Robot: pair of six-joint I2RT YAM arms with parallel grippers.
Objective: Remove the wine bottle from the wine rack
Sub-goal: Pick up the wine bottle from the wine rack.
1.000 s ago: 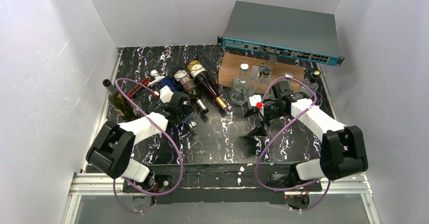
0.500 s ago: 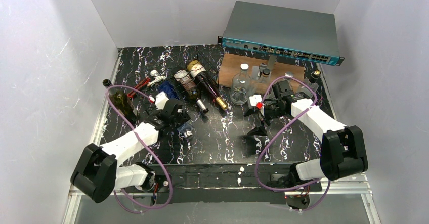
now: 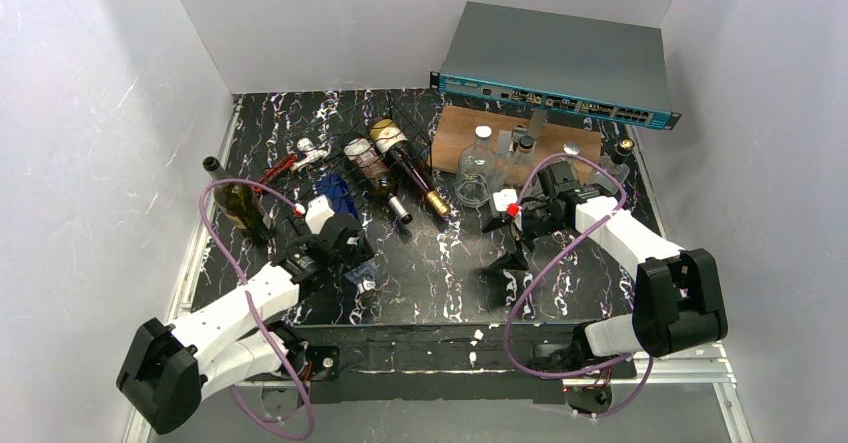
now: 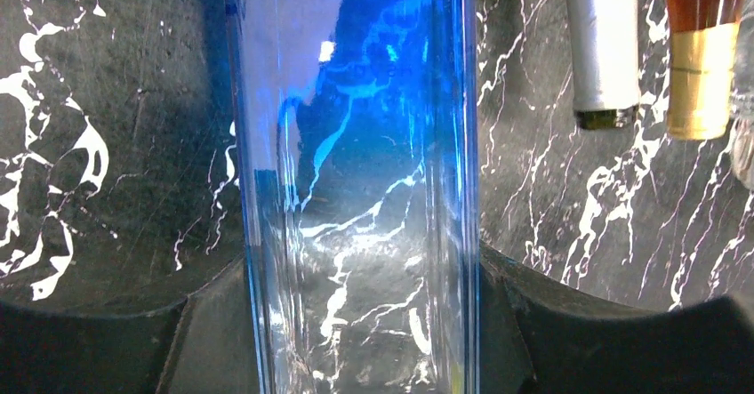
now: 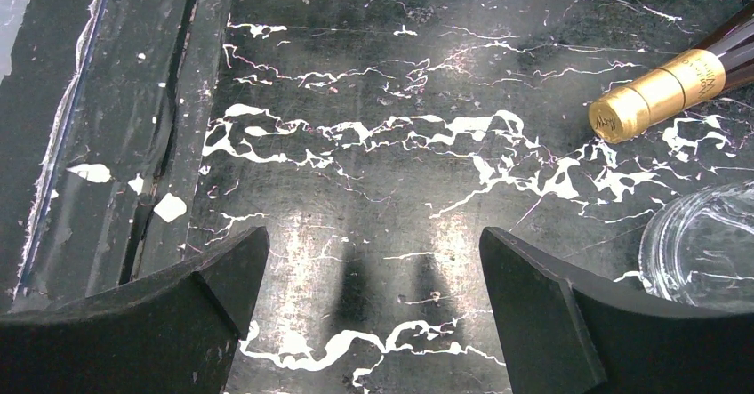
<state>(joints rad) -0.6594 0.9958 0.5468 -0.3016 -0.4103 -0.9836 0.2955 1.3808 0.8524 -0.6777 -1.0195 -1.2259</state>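
Note:
My left gripper (image 3: 348,250) is shut on a clear blue glass bottle (image 3: 338,198). The bottle's capped neck (image 3: 362,283) points toward the near edge. In the left wrist view the blue bottle (image 4: 356,189) fills the gap between my two black fingers (image 4: 116,341). The black wire wine rack (image 3: 352,178) stands behind it and holds a silver-capped bottle (image 3: 372,168) and a gold-capped bottle (image 3: 408,168). The blue bottle's far end is by the rack's front left; contact cannot be told. My right gripper (image 3: 505,243) is open and empty over the table (image 5: 364,261).
A green bottle (image 3: 238,203) stands upright at the left edge. A wooden board (image 3: 455,128) with clear glass bottles (image 3: 480,163) and a network switch (image 3: 555,63) are at the back right. A red-handled tool (image 3: 275,173) lies left of the rack. A glass rim (image 5: 702,243) shows near my right gripper.
My left arm has drawn back toward the near edge, pulling the blue bottle out from the rack's left side. The right arm has not moved.

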